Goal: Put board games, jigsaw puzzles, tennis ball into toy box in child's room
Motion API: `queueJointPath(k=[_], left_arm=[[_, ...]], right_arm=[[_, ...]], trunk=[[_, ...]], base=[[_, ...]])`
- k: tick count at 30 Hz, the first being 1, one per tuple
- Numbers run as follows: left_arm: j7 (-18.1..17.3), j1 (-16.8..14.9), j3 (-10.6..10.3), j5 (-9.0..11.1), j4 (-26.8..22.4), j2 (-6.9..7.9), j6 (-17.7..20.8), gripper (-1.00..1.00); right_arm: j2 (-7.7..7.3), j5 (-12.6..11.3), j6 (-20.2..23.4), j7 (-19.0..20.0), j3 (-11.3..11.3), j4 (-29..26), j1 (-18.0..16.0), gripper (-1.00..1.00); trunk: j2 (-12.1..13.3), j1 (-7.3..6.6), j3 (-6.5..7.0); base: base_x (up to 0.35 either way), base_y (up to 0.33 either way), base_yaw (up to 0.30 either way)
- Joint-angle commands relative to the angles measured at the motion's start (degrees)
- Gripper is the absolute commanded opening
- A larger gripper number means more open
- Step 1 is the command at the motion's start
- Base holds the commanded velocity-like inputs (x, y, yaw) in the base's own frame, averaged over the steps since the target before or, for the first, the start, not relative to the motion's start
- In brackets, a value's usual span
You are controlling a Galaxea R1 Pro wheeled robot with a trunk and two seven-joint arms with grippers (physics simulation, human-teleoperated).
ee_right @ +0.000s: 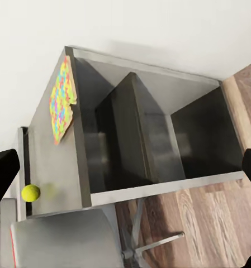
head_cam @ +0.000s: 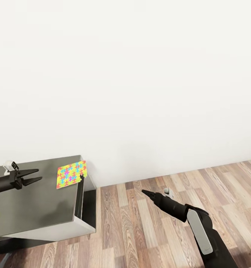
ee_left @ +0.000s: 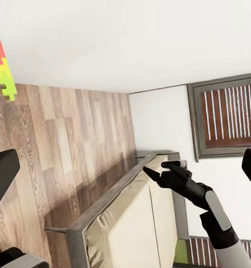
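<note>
The left gripper [head_cam: 33, 176] reaches in from the left edge of the head view, held roughly level over the table [head_cam: 36, 208] near its left side. Its two thin black fingers are parted in a narrow V, and they hold nothing. A small white-and-black block sits on top of its wrist.

The right arm [head_cam: 200, 230] rises from the lower right corner, dark with a grey panel along the forearm. Its gripper [head_cam: 146, 192] points up and to the left, over the floor beside the table's right edge. The fingers are wide open, seen edge-on.
</note>
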Motion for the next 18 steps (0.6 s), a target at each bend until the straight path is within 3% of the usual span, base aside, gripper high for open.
queueJointPath(k=[1,18], left_arm=[[-0.30,-0.07,-0.38,0.20,0.04,0.08,0.61,1.00],[-0.30,-0.07,-0.39,0.20,0.03,0.04,0.61,1.00]], right_arm=[[0.00,0.05,0.16,0.21,0.03,-0.03,-0.04,1.00],[-0.06,-0.12,-0.15,0.30,0.26,-1.96,0.37,1.00]], trunk=[[-0.10,0.04,0.00],[-0.10,0.04,1.61]], base=[[0.000,0.000,0.000],[0.000,0.000,0.000]])
